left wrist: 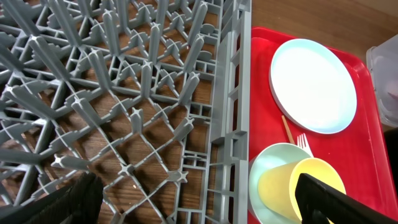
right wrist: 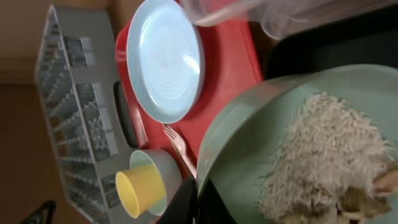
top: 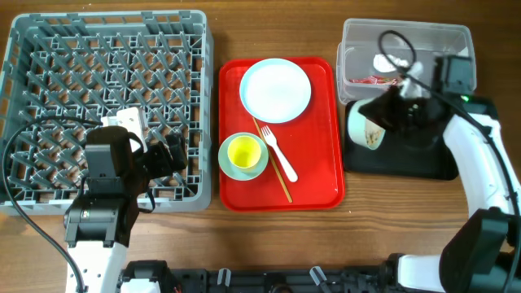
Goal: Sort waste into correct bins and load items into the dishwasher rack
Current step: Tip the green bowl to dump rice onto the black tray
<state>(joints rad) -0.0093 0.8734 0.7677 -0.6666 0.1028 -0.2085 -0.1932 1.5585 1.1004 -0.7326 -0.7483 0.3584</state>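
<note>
Brown wood-grain table under even light

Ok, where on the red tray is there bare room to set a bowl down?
The red tray is bare lower right, between the white plastic fork and the right rim. The white plate fills the top; the green bowl with the yellow cup sits lower left, chopsticks alongside.

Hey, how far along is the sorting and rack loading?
Done: red wrapper and tissue lie in the clear tub. In hand: right fingers tip a rice-filled bowl over the black tray. To do: rack shows no dishes; plate, cup, second bowl, fork, chopsticks on red tray.
</note>
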